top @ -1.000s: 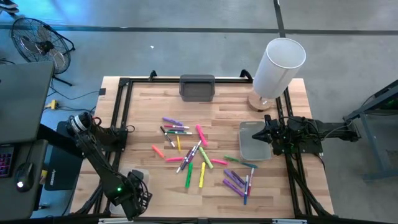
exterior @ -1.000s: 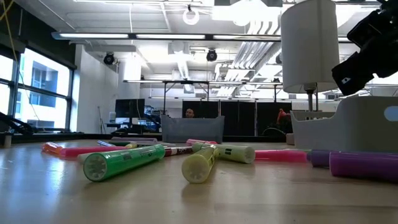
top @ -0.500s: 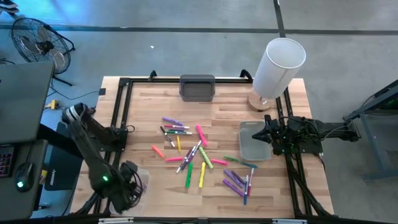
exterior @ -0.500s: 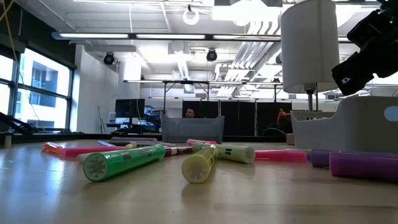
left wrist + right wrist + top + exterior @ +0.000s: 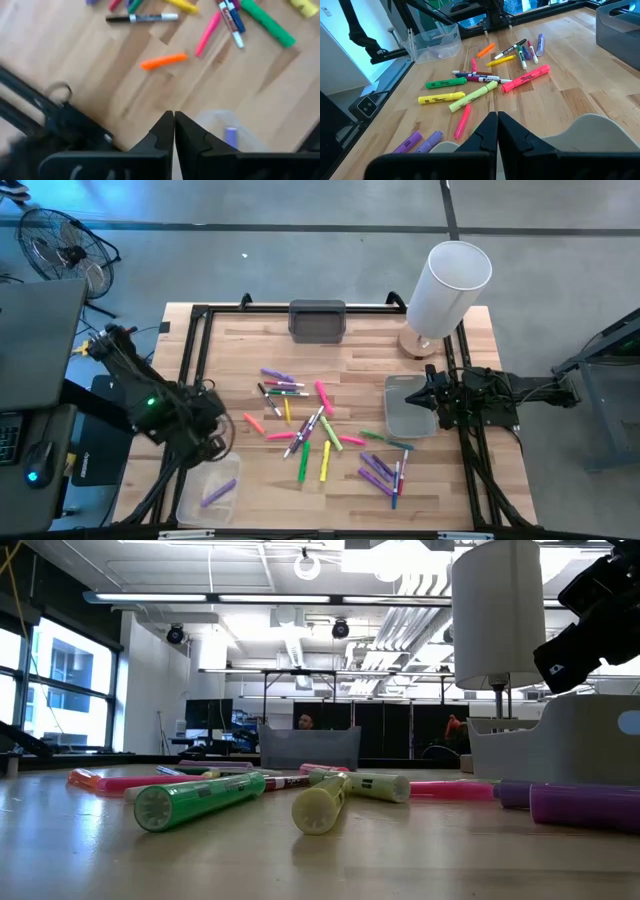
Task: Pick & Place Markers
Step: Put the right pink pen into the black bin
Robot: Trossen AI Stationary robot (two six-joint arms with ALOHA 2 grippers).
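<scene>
Many markers (image 5: 320,425) in pink, purple, green, yellow and orange lie scattered flat on the wooden table's middle; the low view shows a green marker (image 5: 200,802) and a yellow marker (image 5: 325,804) up close. One purple marker (image 5: 218,492) lies in the clear tray (image 5: 195,502) at the near left. My left gripper (image 5: 210,446) hangs shut and bare above the table, just beyond that tray (image 5: 215,125), with an orange marker (image 5: 163,61) a little ahead of it. My right gripper (image 5: 497,118) waits shut over the grey tray (image 5: 405,418) at the right.
A dark grey bin (image 5: 317,321) stands at the far edge. A white cylinder on a round wooden base (image 5: 445,285) stands at the far right. Black frame rails (image 5: 192,370) run along the table's left, far and right sides.
My left gripper has risen from low over the clear tray and drawn back toward the table's far edge, its wrist rolling on the way. The tray, covered by the arm before, now shows with a purple marker lying in it.
</scene>
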